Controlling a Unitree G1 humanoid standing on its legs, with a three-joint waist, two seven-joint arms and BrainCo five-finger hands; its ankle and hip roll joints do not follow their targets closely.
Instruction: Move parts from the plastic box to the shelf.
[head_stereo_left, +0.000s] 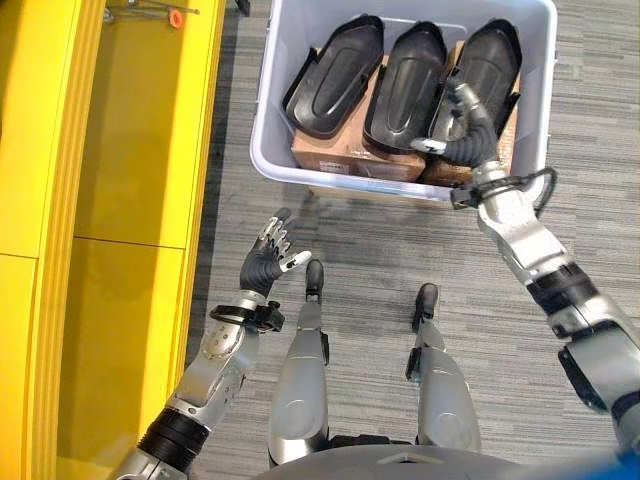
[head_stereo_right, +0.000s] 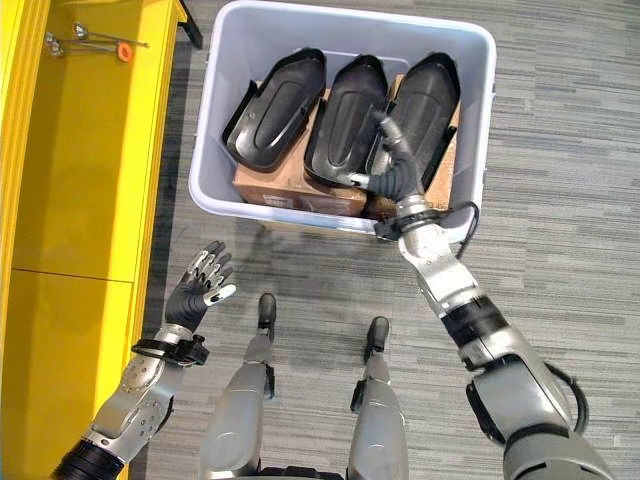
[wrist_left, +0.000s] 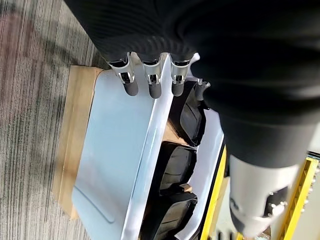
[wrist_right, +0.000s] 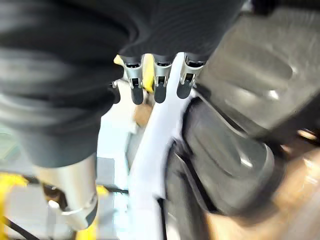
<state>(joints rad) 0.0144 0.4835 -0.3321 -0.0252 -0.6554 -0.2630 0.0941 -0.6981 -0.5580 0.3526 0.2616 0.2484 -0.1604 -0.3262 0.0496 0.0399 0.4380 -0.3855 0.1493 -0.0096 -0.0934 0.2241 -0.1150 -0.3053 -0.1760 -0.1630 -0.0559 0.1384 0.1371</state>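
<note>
Left eye view: the right hand (head_stereo_left: 462, 125) is reaching into the plastic box (head_stereo_left: 282, 60) (fingers loose, gripping nothing) over the rightmost black part (head_stereo_left: 490, 62); next it needs closing. The left hand (head_stereo_left: 268, 258) is hanging open.

Both arms are silver-grey metal with black bands at the joints. The left hand (head_stereo_left: 266, 258) and right hand (head_stereo_right: 393, 165) wear dark ribbed covers over back and wrist, with a black ring at each wrist. Their silver fingers (wrist_left: 151, 82) end in dark rounded tips.
</note>
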